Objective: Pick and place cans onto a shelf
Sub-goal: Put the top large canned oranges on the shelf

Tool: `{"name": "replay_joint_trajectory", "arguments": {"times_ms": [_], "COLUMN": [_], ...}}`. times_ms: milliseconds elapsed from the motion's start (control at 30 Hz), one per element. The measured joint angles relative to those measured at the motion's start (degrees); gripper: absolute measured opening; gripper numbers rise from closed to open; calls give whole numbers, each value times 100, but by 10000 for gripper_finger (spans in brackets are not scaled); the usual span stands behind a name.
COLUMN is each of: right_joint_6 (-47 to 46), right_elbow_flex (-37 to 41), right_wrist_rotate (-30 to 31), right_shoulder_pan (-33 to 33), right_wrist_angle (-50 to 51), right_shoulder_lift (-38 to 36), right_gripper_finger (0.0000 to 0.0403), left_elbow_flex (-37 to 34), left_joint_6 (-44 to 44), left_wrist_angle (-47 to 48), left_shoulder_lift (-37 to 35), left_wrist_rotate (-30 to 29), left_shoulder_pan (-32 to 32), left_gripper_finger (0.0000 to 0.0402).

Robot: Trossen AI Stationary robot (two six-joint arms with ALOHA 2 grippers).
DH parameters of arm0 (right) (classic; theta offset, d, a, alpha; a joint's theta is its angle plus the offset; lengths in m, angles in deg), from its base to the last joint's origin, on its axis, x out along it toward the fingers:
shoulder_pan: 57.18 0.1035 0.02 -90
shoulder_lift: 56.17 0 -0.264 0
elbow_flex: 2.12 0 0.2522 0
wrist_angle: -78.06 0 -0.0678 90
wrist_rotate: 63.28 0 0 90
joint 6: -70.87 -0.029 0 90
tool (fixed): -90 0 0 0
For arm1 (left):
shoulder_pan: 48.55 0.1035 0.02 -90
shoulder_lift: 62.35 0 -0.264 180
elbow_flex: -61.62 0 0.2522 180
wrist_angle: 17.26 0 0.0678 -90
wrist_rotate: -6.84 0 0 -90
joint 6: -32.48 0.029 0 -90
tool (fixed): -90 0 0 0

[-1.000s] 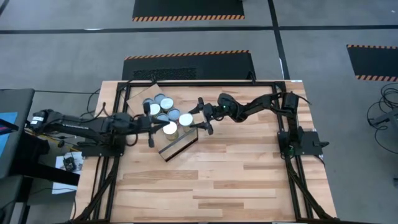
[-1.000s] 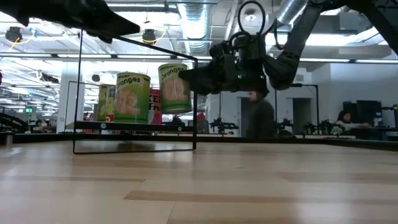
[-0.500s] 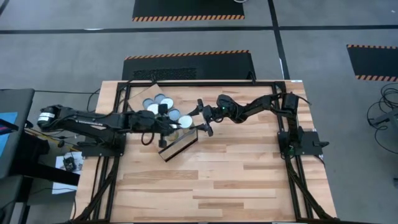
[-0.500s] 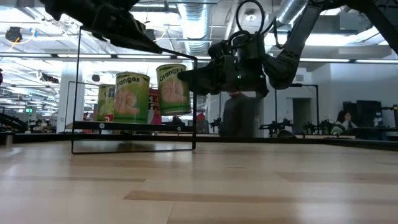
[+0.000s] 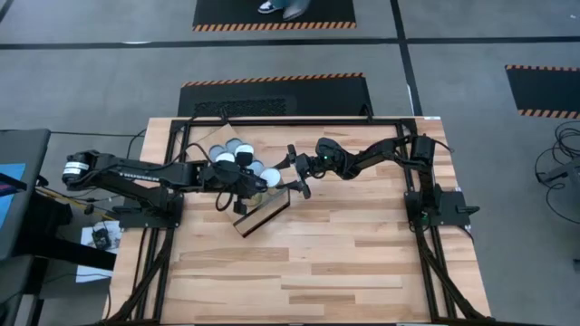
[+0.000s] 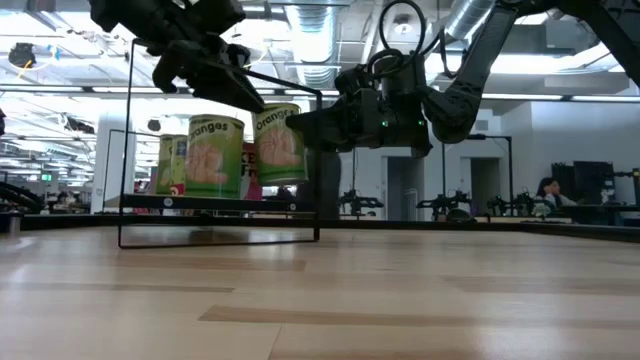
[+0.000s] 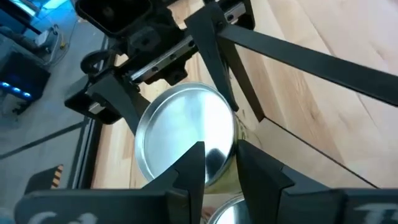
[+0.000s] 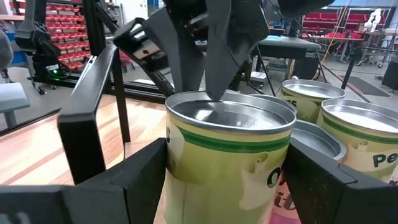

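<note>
The right gripper (image 5: 294, 171) clamps a green-banded "Oranges" can (image 8: 230, 158) at the shelf's black frame edge (image 6: 316, 165) — left gripper (image 7: 217, 167), fingers narrowly parted, hovers over its shiny lid.

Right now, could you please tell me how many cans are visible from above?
6. Five cans cluster on the shelf beside the left gripper; one can is held by the right gripper. The left arm may hide more.
</note>
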State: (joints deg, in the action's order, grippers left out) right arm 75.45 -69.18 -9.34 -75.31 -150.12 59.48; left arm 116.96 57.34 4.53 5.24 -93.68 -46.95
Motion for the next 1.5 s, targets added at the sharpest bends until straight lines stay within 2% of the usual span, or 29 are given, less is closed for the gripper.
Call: {"name": "replay_joint_trajectory", "arguments": {"times_ms": [300, 600, 867, 1100, 1300, 1500], "right_joint_6": [-1, -10, -20, -142, -151, -151], "right_elbow_flex": [0, -72, -76, -82, -98, -97], "right_wrist_rotate": [3, -36, -22, -2, 65, 43], "right_shoulder_pan": [0, 9, 9, -3, -37, -37], "right_wrist_angle": [-21, 19, 38, 53, 123, 156], "right_shoulder_lift": [0, 0, 0, -4, -22, -33], "right_gripper_finger": [296, 296, 300, 329, 351, 351], "left_elbow_flex": [0, -2, -7, -3, 324, 560], "left_joint_6": [257, 555, 711, 718, 614, 525], "left_wrist_angle": [130, 219, 220, 216, 531, 903], "left_shoulder_lift": [-4, -9, -9, -9, -4, -7], "left_wrist_rotate": [61, 190, 190, 187, 173, 244], "left_shoulder_pan": [66, 66, 66, 66, 70, 70], "left_gripper_finger": [76, 7, 3, 1, 1, 1]}}
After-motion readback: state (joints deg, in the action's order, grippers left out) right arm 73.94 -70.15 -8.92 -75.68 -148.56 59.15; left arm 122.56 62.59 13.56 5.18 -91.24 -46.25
